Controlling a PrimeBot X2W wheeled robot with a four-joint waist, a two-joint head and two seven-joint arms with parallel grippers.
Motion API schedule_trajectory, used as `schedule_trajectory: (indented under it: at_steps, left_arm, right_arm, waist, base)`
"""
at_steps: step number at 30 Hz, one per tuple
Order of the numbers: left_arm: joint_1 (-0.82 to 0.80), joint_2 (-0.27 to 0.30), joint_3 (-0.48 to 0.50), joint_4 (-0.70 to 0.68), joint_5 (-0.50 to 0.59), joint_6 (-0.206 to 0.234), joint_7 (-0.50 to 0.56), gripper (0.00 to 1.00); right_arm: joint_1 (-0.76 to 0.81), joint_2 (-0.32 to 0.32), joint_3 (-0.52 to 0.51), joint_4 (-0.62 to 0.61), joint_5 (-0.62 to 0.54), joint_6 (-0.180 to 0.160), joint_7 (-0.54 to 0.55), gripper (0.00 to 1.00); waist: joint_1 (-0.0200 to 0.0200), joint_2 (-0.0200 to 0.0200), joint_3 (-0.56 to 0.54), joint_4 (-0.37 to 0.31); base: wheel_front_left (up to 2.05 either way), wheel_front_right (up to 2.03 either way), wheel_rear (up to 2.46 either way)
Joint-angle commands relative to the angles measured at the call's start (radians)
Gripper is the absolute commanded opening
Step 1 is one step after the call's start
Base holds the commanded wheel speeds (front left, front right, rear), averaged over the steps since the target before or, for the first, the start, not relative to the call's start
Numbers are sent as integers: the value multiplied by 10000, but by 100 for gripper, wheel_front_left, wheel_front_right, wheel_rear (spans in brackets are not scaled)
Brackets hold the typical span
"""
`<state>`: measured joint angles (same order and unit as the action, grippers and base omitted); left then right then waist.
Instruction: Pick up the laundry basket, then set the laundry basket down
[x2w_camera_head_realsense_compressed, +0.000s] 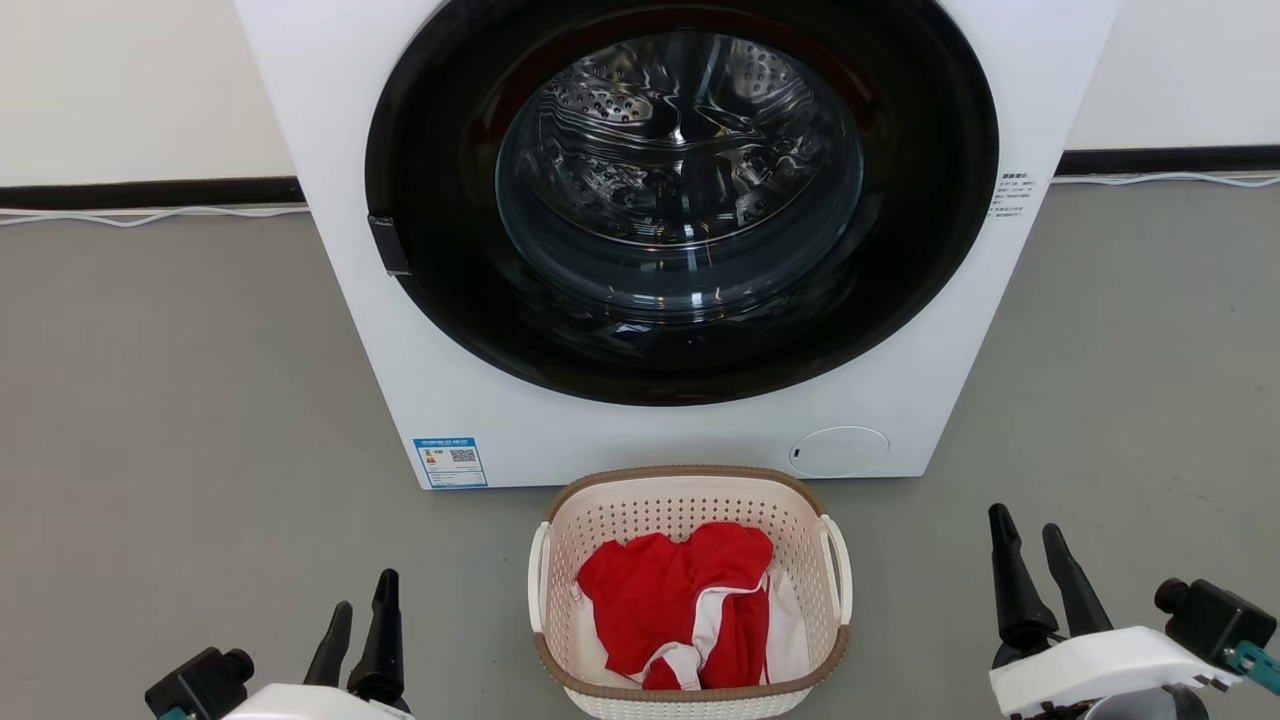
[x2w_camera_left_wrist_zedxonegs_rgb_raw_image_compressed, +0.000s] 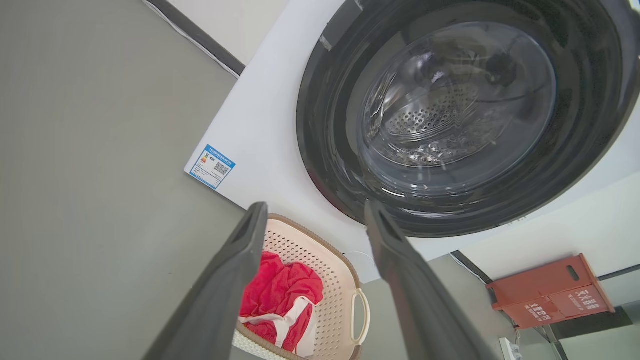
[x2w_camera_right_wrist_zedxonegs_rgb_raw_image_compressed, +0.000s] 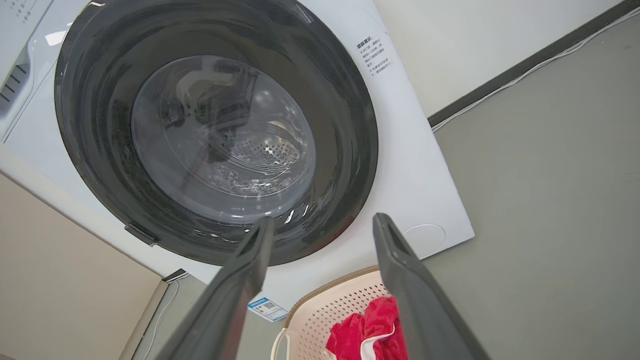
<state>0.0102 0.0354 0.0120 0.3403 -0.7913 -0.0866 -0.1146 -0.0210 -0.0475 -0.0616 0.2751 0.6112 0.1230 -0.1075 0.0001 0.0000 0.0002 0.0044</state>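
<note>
As neither pickup nor set-down is done, nothing is held.
On the floor, laundry basket is seen at 6 o'clock of washing machine; left gripper at its 9, right gripper at its 3, both parted.

Shows a white washing machine standing on a grey floor against a pale wall. Has a round dark door, shut, its glass over a perforated metal drum. Carries a blue label at the front's lower left, a round white cover at lower right. Adds black skirting with a white cable just beside it, a crumpled red-and-white garment before the machine, a red box by the wall.
</note>
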Motion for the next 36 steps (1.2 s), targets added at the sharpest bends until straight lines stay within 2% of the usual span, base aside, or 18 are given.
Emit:
schedule_trajectory:
  at_steps: [1,36]
  left_arm:
    - [-202,101,158,-237,346,70,-114,100]
    - [-12,136,-77,-339,4726,124,-1111,100]
  right_arm:
    - [-194,-117,189,-182,-394,48,-184,100]
    - [-59,-87,315,450,-4691,69,-1182,100]
  waist:
    - [-1,0,-9,-1]
    - [-1,0,58,-3]
  base:
    - [0,0,0]
    - [0,0,0]
